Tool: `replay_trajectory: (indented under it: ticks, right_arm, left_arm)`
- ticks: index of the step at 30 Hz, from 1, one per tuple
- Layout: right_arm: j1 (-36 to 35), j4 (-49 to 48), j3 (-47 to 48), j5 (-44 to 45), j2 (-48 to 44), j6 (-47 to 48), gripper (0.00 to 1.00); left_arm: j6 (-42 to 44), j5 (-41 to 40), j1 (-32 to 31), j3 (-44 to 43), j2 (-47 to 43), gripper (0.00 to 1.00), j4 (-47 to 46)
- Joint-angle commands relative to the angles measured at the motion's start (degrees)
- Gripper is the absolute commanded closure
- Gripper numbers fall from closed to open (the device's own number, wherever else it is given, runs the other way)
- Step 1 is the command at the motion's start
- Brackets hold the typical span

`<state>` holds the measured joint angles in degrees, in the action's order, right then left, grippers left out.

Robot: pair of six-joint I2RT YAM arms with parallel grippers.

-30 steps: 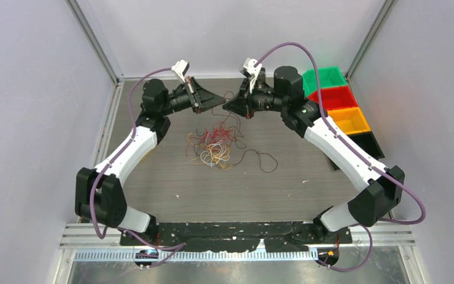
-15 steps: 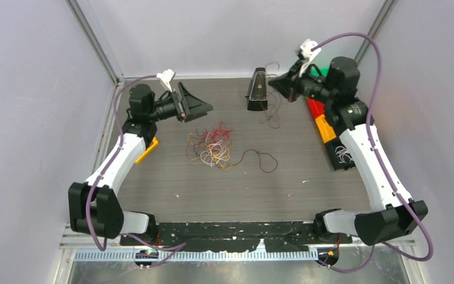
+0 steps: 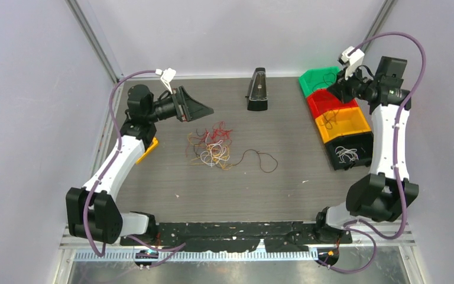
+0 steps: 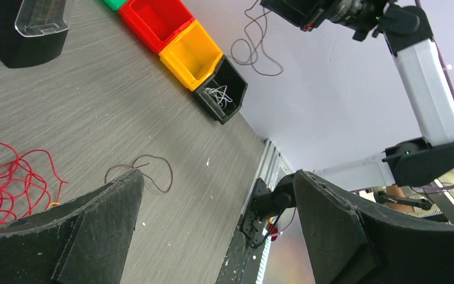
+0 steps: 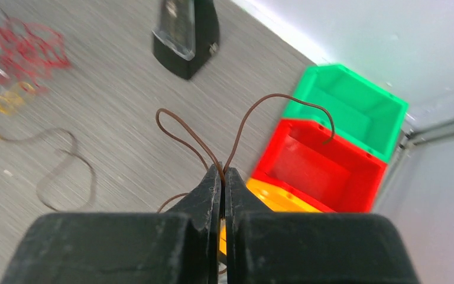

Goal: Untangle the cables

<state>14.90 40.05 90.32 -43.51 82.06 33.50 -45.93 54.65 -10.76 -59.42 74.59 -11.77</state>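
A tangle of red, yellow, orange and white cables (image 3: 211, 145) lies mid-table. One loose dark brown cable (image 3: 263, 161) lies just right of it. My left gripper (image 3: 204, 109) hovers up-left of the tangle, open and holding nothing. In the left wrist view its fingers frame the loose brown cable (image 4: 148, 168), and the red strands lie beyond the left finger. My right gripper (image 3: 333, 90) is raised over the coloured bins, shut on a thin brown cable (image 5: 183, 139) that loops up out of its fingertips (image 5: 216, 177).
A row of bins stands at the right edge: green (image 3: 307, 80), red (image 3: 319, 102), orange (image 3: 357, 121) and black (image 3: 363, 142) with white wires (image 3: 346, 154) inside. A black box (image 3: 258, 89) stands at the back centre. An orange piece (image 3: 148, 149) lies beside the left arm.
The right arm swung from the table's centre to above the bins, carrying the brown cable. The left gripper opened, let go of the cable and drew back to the left.
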Motion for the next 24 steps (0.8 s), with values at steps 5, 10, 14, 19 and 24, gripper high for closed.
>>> replay_trajectory:
  ticks: [5,10,14,19,24]
  right_arm:
    - [6.0,14.47,9.54,-2.01,12.93,35.28,0.95]
    - [7.15,16.08,11.28,-0.99,18.67,50.4,0.95]
    - [7.17,19.26,13.12,0.31,22.44,61.16,0.95]
    - [7.31,25.4,18.68,4.16,27.88,74.5,0.94]
    - [8.21,29.96,18.35,10.02,29.75,91.75,0.95]
  left_arm:
    - [1.49,-0.04,-0.9,-0.21,1.36,0.0,-3.64]
    - [2.88,-1.05,-0.92,-0.38,1.65,0.0,-2.45]
    - [4.63,-1.29,-0.93,-0.65,1.85,0.0,0.22]
    - [5.08,-1.72,-0.92,-0.54,2.35,0.0,1.31]
    - [7.23,-1.88,-0.94,-1.14,2.42,0.0,4.43]
